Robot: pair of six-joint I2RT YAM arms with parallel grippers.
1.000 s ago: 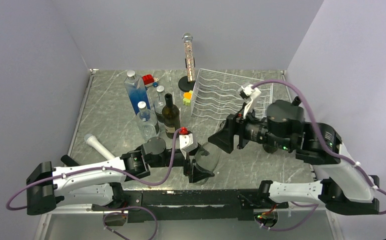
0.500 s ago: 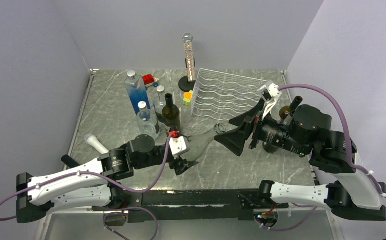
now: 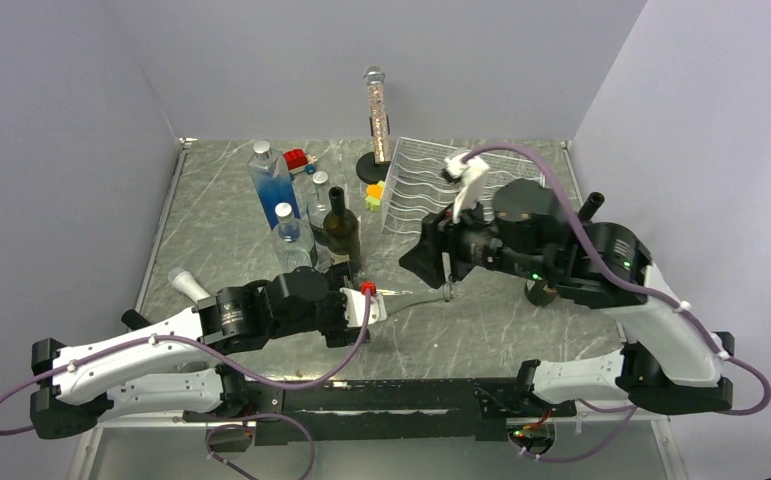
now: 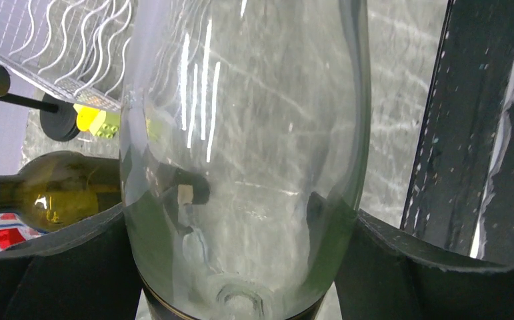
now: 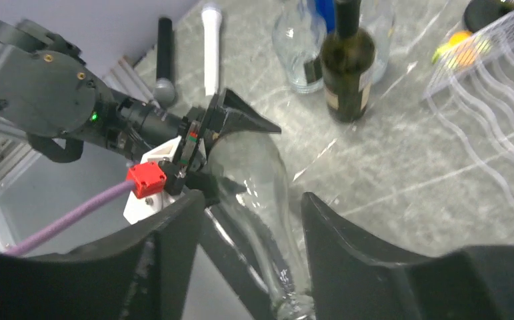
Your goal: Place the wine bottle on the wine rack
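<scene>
The left gripper (image 3: pixel 353 305) pinched the clear wine bottle (image 3: pixel 411 298) by its body, level and well short of the wine rack (image 3: pixel 421 185), its neck offered to the right gripper (image 5: pixel 251 203), whose fingers straddled it, grip unclear, apparently for a handover.

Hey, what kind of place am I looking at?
Likely a robotics test cell: plain walls box in a marble-look table with two bolted-down robot arms, staged bottles and a wire rack.

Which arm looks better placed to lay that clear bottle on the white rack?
Right, probably. The right gripper straddles the neck of the clear bottle, close to the wine rack; the left gripper grips its base, farther away.
</scene>
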